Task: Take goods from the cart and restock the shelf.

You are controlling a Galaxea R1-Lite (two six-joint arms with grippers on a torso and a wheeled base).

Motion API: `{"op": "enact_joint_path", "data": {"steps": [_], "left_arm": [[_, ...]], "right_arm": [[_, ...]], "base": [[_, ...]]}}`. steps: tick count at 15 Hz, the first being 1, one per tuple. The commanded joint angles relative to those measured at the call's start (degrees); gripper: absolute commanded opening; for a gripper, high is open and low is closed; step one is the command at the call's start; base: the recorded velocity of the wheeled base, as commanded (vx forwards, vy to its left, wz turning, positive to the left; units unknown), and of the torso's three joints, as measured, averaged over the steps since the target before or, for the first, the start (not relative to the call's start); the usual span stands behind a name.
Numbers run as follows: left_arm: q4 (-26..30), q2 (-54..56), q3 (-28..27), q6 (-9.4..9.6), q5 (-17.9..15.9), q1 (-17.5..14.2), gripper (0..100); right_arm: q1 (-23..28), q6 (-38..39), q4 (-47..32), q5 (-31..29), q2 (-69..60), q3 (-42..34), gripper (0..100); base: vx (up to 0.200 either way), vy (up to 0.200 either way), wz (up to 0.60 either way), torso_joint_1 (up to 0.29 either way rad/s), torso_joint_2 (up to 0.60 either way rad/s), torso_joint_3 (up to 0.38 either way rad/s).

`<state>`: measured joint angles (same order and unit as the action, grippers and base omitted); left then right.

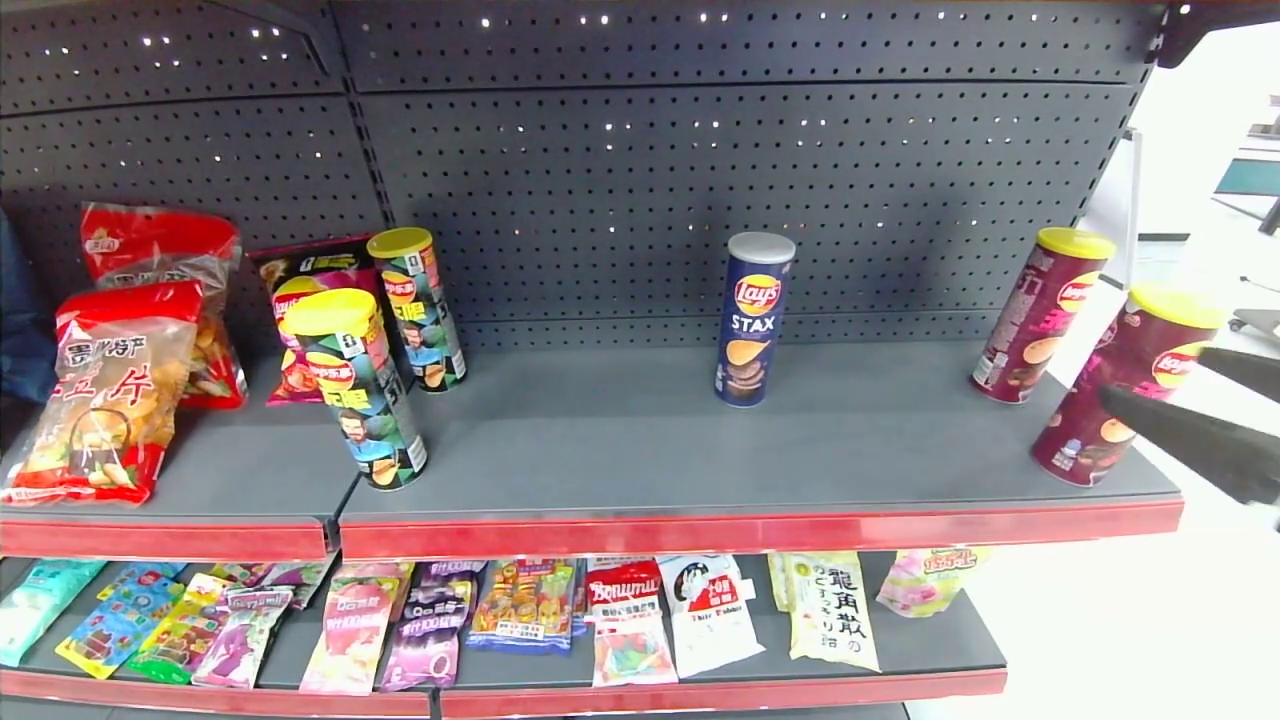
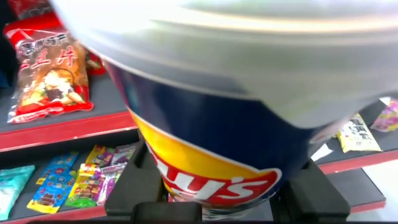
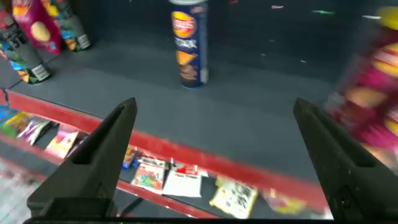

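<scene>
A blue chip can with a grey lid (image 2: pixel 217 124) sits between the dark fingers (image 2: pixel 134 186) of my left gripper (image 2: pixel 224 202), which is shut on it, in front of the shelf's left end. On the upper shelf (image 1: pixel 620 450) another blue can (image 1: pixel 752 320) stands upright mid-shelf. My right gripper (image 1: pixel 1150 372) is open at the shelf's right end, its fingers (image 1: pixel 1190 440) right by the nearer of two maroon cans (image 1: pixel 1110 430). In the right wrist view the open gripper (image 3: pixel 214 109) faces the shelf, with the blue can (image 3: pixel 188 46) beyond it and a maroon can (image 3: pixel 373 93) to one side.
A second maroon can (image 1: pixel 1040 315) stands farther back on the right. Two yellow-lidded cans (image 1: pixel 360 400) and red snack bags (image 1: pixel 110 390) fill the shelf's left part. Bare shelf lies either side of the blue can. Several candy packets (image 1: pixel 520 605) lie on the lower shelf.
</scene>
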<state>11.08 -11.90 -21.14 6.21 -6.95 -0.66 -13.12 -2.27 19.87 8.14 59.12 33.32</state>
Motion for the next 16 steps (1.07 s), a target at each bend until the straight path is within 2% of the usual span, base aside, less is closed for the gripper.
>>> {"op": "enact_joint_path", "data": {"steps": [1,6,9,13,16], "left_arm": [[-0.01,-0.23,-0.39,-0.05,0.44,-0.04,0],[-0.01,-0.32,-0.66,0.04,0.62,-0.04,0],[-0.01,-0.49,-0.57,0.04,0.62,-0.04,0],[-0.01,-0.49,-0.57,0.04,0.62,-0.04,0],[-0.01,-0.32,-0.31,0.04,0.62,-0.04,0]], "right_arm": [[-9.65,-1.69,12.56,1.44,32.28,13.53,100],[-10.35,-1.60,12.65,-0.67,45.20,26.71,100],[-12.11,-1.69,12.65,-1.02,48.10,27.77,100],[-10.88,-1.51,12.74,-3.40,50.04,28.03,100],[-10.35,-1.25,13.62,-5.51,54.96,33.22,100]], "base": [[0.000,0.000,0.00,0.000,0.00,0.000],[0.000,0.000,0.00,0.000,0.00,0.000],[0.000,0.000,0.00,0.000,0.00,0.000],[0.000,0.000,0.00,0.000,0.00,0.000],[0.000,0.000,0.00,0.000,0.00,0.000]]}}
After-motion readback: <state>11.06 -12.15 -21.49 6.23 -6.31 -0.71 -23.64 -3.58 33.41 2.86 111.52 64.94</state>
